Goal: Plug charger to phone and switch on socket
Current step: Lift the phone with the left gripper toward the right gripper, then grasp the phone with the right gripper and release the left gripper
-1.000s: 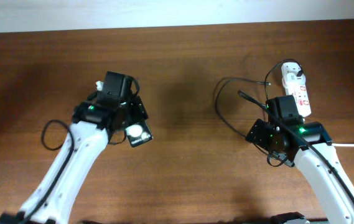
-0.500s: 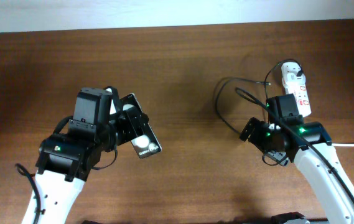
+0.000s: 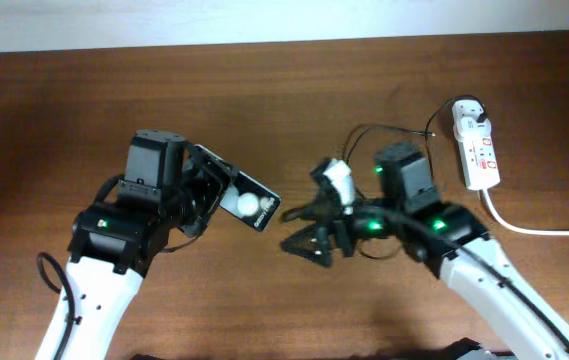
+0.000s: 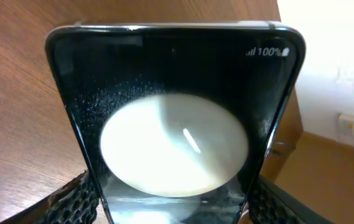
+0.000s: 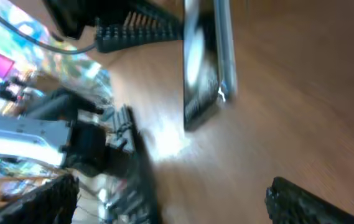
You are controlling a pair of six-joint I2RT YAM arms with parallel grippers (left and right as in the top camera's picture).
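My left gripper (image 3: 222,192) is shut on the phone (image 3: 252,203), a black slab with a white round spot, and holds it tilted above the table with its free end pointing right. The phone fills the left wrist view (image 4: 177,112), clamped between both fingers (image 4: 173,214). My right gripper (image 3: 304,232) is open, just right of the phone. In the right wrist view the phone (image 5: 204,68) shows edge-on and blurred, ahead of the open fingers (image 5: 170,202). The thin black charger cable (image 3: 396,128) loops behind the right arm; its tip is in view. The white socket (image 3: 476,150) lies at the far right.
The socket's thick white cord (image 3: 544,230) runs off the right edge. The brown wooden table (image 3: 294,90) ends at a pale wall along the back. The left arm's body (image 3: 114,240) and the right arm's body (image 3: 444,240) stand over the front half.
My right arm swung left, from beside the socket to just right of the phone. My left gripper turned the phone and carried it to the right.
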